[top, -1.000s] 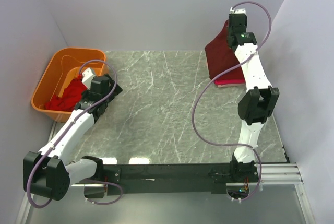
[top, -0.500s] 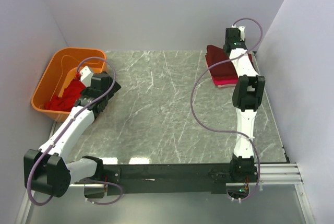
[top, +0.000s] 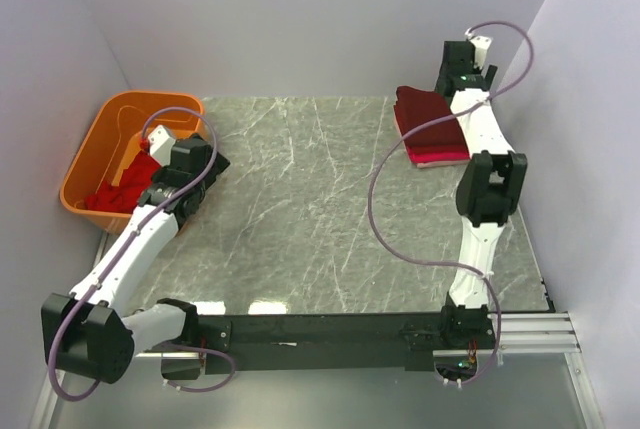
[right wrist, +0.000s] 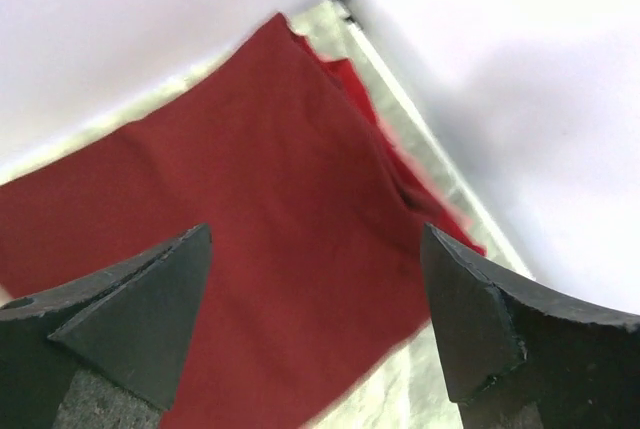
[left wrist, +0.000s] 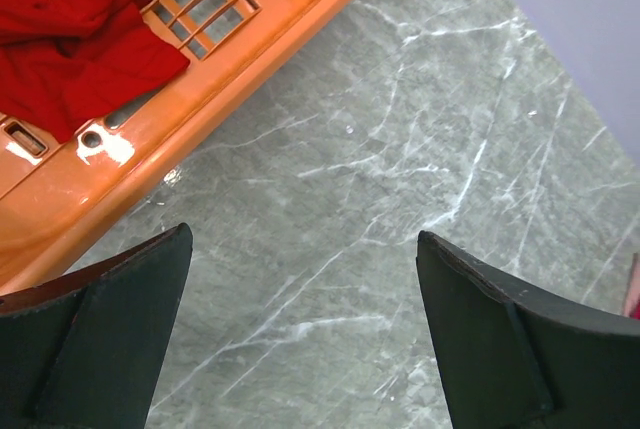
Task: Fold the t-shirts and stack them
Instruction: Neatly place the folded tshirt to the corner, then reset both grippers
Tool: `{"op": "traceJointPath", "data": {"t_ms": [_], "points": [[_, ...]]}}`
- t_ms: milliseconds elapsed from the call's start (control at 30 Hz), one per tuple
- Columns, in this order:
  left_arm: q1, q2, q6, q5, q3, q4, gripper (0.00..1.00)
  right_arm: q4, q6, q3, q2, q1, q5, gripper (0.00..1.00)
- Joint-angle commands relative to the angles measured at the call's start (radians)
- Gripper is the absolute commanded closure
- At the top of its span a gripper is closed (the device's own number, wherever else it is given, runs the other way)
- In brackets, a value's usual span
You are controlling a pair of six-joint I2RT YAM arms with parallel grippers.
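Observation:
A folded stack of t-shirts lies at the table's back right. A dark maroon t-shirt [top: 430, 119] [right wrist: 250, 199] lies flat on top, and brighter red cloth [top: 442, 157] [right wrist: 440, 211] shows under its edges. My right gripper [top: 455, 74] [right wrist: 315, 234] hangs open above the stack's far side, with nothing between its fingers. More red t-shirts [top: 112, 194] [left wrist: 70, 39] lie crumpled in the orange tub [top: 95, 144] [left wrist: 250, 49] at the left. My left gripper [top: 205, 164] [left wrist: 303, 239] stands wide open over bare marble just beside the tub's near wall.
The grey marble table [top: 300, 199] stretches between the tub and the stack. White walls close in behind and on both sides, and the right wall [right wrist: 520, 99] stands just beyond the stack. The arm bases sit on a black rail [top: 320, 329] at the near edge.
My right gripper has opened and let go of the maroon t-shirt, which hung lifted a second ago and now lies flat on the stack. The left gripper has shifted slightly beside the tub.

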Motion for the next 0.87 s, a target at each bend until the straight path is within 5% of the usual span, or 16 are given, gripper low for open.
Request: {"op": "traceJointPath", "data": {"t_ms": [0, 200, 400, 567, 833], "points": [[-0.003, -0.049, 0.004, -0.007, 0.018, 0.036, 0.01, -0.015, 0.155, -0.093, -0.199, 0.010, -0.102, 0.09], [-0.003, -0.117, 0.038, 0.047, -0.026, 0.127, 0.01, 0.135, 0.277, -0.509, -0.525, 0.059, -0.288, 0.08], [-0.003, -0.190, 0.053, 0.084, -0.093, 0.187, 0.01, 0.270, 0.318, -0.900, -0.844, 0.182, -0.266, 0.07], [-0.003, -0.228, 0.065, 0.098, -0.123, 0.204, 0.00, 0.388, 0.358, -1.171, -1.069, 0.217, -0.396, 0.07], [-0.003, -0.253, 0.070, 0.122, -0.155, 0.225, 0.01, 0.401, 0.381, -1.255, -1.140, 0.223, -0.438, 0.06]]}}
